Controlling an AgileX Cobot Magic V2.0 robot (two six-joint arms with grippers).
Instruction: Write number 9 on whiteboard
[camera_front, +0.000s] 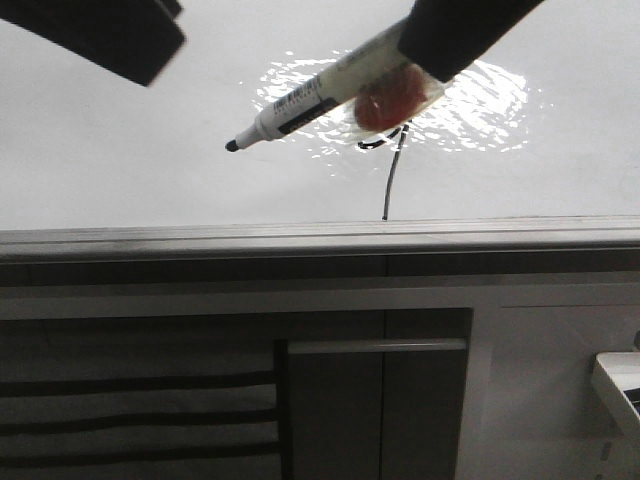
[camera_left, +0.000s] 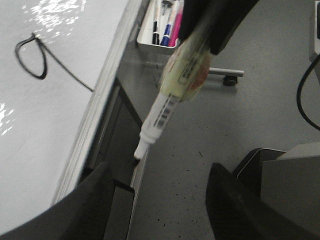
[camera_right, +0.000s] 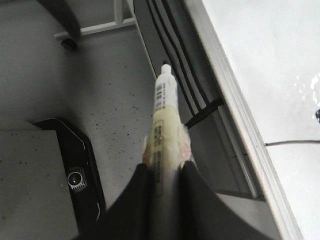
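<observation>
Clearly glossy whiteboard (camera_front: 120, 150), thin looped number 9 (camera_front: 388, 170)

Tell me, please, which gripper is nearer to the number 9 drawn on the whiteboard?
Right. The right gripper, shut on the marker, hangs just over the number 9, hiding part of its loop. The left gripper is open and empty, off toward the whiteboard's left side.
</observation>
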